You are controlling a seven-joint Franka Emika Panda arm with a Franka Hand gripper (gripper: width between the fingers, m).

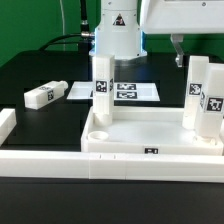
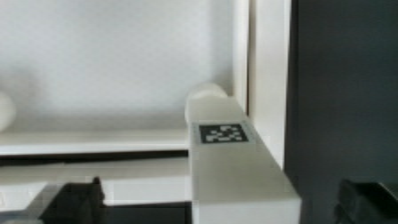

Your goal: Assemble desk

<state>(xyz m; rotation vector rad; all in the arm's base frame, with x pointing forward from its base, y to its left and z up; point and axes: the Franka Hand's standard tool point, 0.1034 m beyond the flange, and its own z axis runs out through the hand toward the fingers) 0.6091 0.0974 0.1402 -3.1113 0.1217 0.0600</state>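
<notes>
- A black desk (image 1: 40, 125) carries loose white furniture parts; a white robot arm (image 1: 116, 30) stands at 12 o'clock in the exterior view.
- The tabletop (image 1: 150, 135), a white rectangular tray, lies flat toward 5 o'clock of that view, with a round socket (image 1: 97, 133) showing at its near corner on the 9 o'clock side.
- One upright leg (image 1: 100, 85), a white block with black-and-white tags, stands at the tray's far corner on the 9 o'clock side.
- Two more upright legs stand on the tray's 3 o'clock side: a rear leg (image 1: 197, 95) and a front leg (image 1: 213, 105), just beside each other.
- A loose leg (image 1: 45, 95) lies flat on the desk at 9 o'clock, well apart from the tray.
- The marker board (image 1: 128, 90) lies flat at the centre, beyond the tray.
- A long white border bar (image 1: 40, 162) runs along the tray's 6 o'clock edge; another bar (image 1: 6, 125) sits at 9 o'clock.
- The gripper (image 1: 178, 52) hangs toward 1 o'clock, near the top of the rear leg.
- In the wrist view the gripper (image 2: 217, 200) is released: its dark fingertips (image 2: 71, 200) stand wide on either side of a tagged leg (image 2: 231, 165), with a gap at each side, grasping nothing.
</notes>
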